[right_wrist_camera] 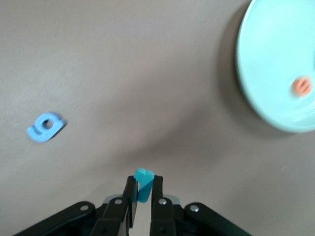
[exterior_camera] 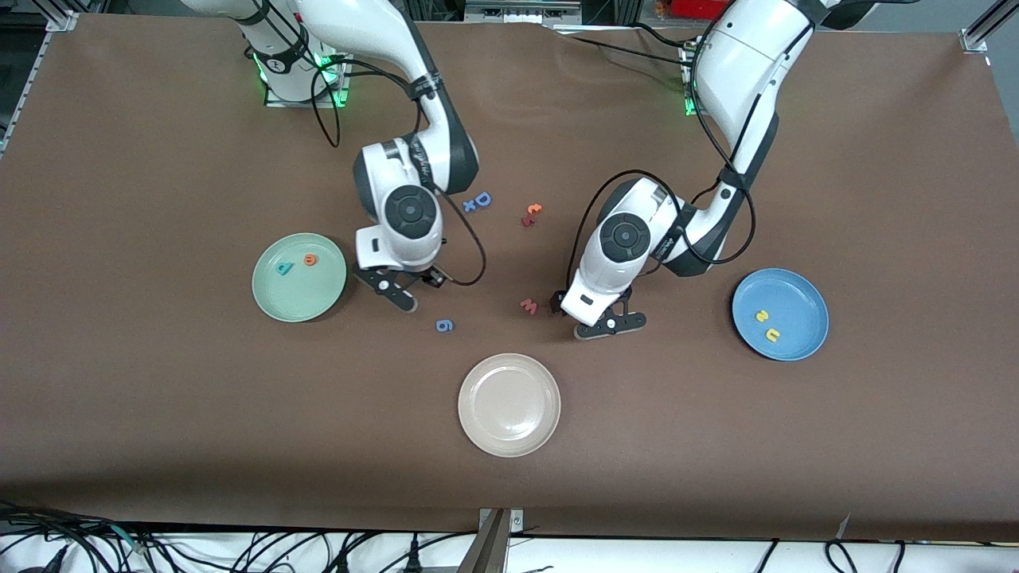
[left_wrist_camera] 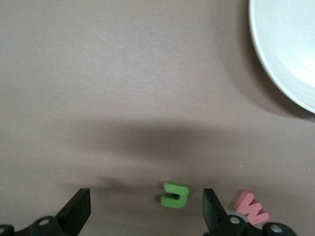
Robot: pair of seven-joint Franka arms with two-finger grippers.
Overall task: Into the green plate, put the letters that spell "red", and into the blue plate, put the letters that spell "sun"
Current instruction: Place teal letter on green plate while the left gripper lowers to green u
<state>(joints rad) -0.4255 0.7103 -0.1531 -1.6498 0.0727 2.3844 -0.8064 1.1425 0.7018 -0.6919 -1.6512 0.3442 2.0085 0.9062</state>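
Note:
My right gripper (right_wrist_camera: pixel 143 191) is shut on a small teal letter "r" (right_wrist_camera: pixel 144 178), held above the bare table beside the green plate (exterior_camera: pixel 275 298). That plate holds a teal "d" (exterior_camera: pixel 285 268) and an orange "e" (exterior_camera: pixel 310 259). My left gripper (left_wrist_camera: pixel 145 209) is open just above the table. A green "n" (left_wrist_camera: pixel 174 194) lies flat between its fingers, closer to one of them. In the front view the left hand (exterior_camera: pixel 610 323) hides the "n". The blue plate (exterior_camera: pixel 804 296), at the left arm's end, holds a yellow "s" (exterior_camera: pixel 762 316) and a yellow "u" (exterior_camera: pixel 772 335).
A beige-white plate (exterior_camera: pixel 509 404) sits nearest the front camera. A blue "g" (exterior_camera: pixel 445 325) lies near the right gripper (exterior_camera: pixel 396 290). A pink-red "w" (exterior_camera: pixel 529 305) lies beside the left gripper. A blue "D" (exterior_camera: pixel 482 199) and small orange-red letters (exterior_camera: pixel 532 213) lie nearer the bases.

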